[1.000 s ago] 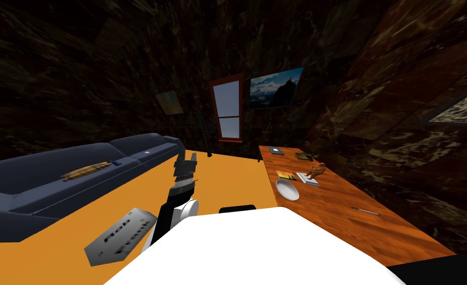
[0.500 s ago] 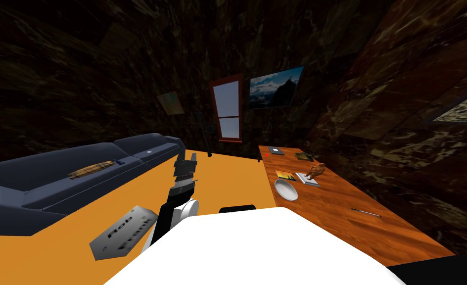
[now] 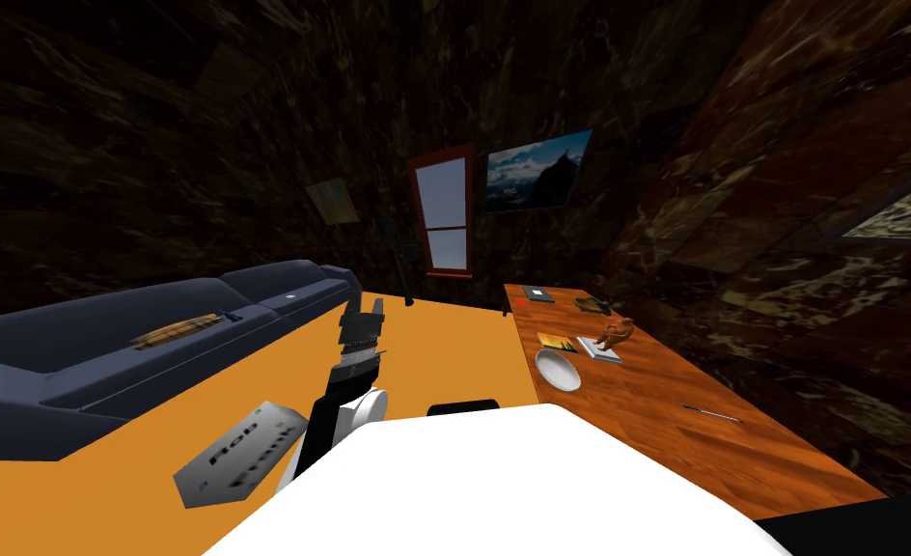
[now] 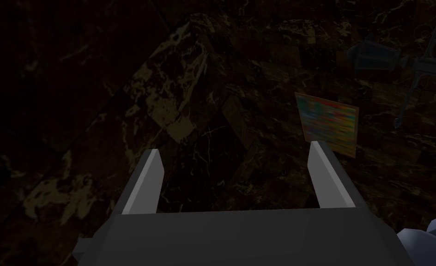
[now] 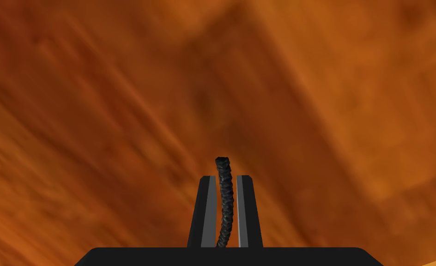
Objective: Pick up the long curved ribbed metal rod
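Lettering in dark capitals marks a grey slab [image 3: 241,458] lying on the orange floor [image 3: 444,347]; the first line reads "Rob", the second I cannot make out. The right claw [image 5: 225,178] is closed on the dark ribbed rod [image 5: 225,198]: both fingers press its sides. The rod's long axis runs along the fingers, rising from the claw's dark body, passing just beyond the fingertips and bending slightly to one side at its end. Behind it lies a blurred orange-brown wood-grained plane. The left claw [image 4: 235,157] stands wide open with nothing between its fingers, raised above the floor in front of the dark blue sofa [image 3: 106,357] in the head view [image 3: 365,309]. To the right, the wooden surface [image 3: 656,415] carries a white bowl [image 3: 558,370], a small brown figurine [image 3: 616,334] and a thin grey stick [image 3: 712,413], well apart from the bowl.
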